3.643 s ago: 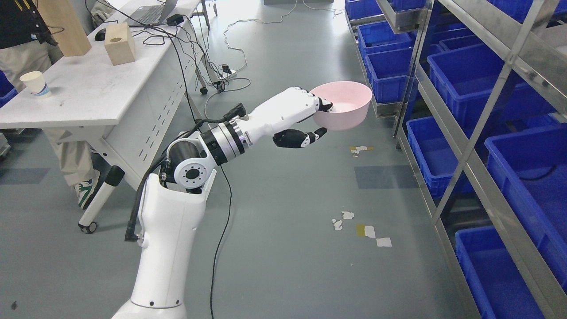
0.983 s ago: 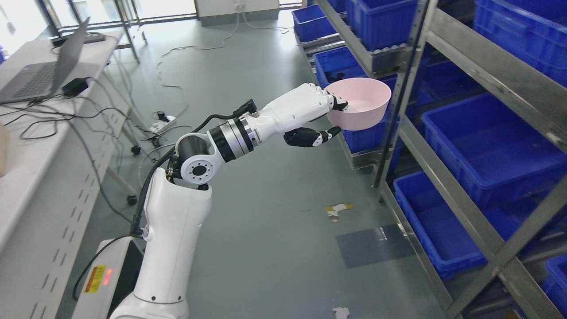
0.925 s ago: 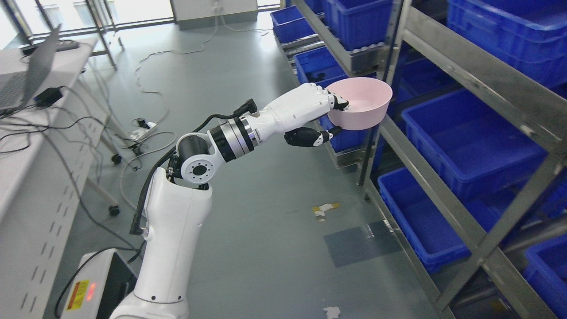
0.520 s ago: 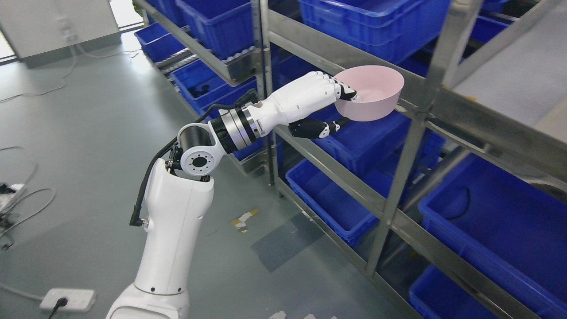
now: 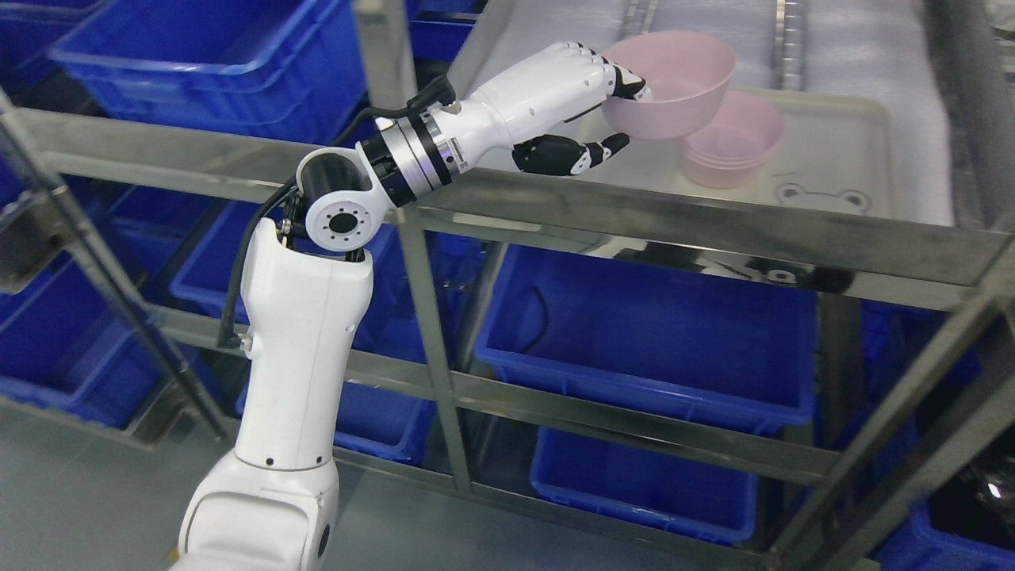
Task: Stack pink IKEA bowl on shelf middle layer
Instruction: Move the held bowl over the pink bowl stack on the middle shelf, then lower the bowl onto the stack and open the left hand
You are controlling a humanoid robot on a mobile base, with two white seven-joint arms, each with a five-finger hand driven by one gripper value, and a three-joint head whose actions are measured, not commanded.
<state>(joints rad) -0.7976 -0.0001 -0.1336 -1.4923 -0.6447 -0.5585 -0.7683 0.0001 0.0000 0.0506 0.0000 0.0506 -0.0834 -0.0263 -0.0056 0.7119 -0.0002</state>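
My left hand [image 5: 622, 115] is shut on a pink bowl [image 5: 674, 87], fingers hooked over its near rim and the thumb under its side. The bowl hangs tilted slightly above a steel shelf layer [image 5: 674, 222]. Just to its right and a little lower, a stack of matching pink bowls [image 5: 733, 143] stands on a white tray [image 5: 825, 159]. The held bowl overlaps the stack's left edge in the picture and does not rest on it. My left arm rises from the lower left and reaches over the shelf's front rail.
Blue plastic bins [image 5: 658, 333] fill the shelf levels below and to the left [image 5: 206, 63]. A steel upright [image 5: 428, 317] stands just right of my arm. The front rail runs across under my wrist. A diagonal brace [image 5: 912, 444] crosses the lower right.
The camera has swung from the floor and desk round to the shelf. My left hand has kept hold of the bowl and now holds it above the shelf layer beside the stack.
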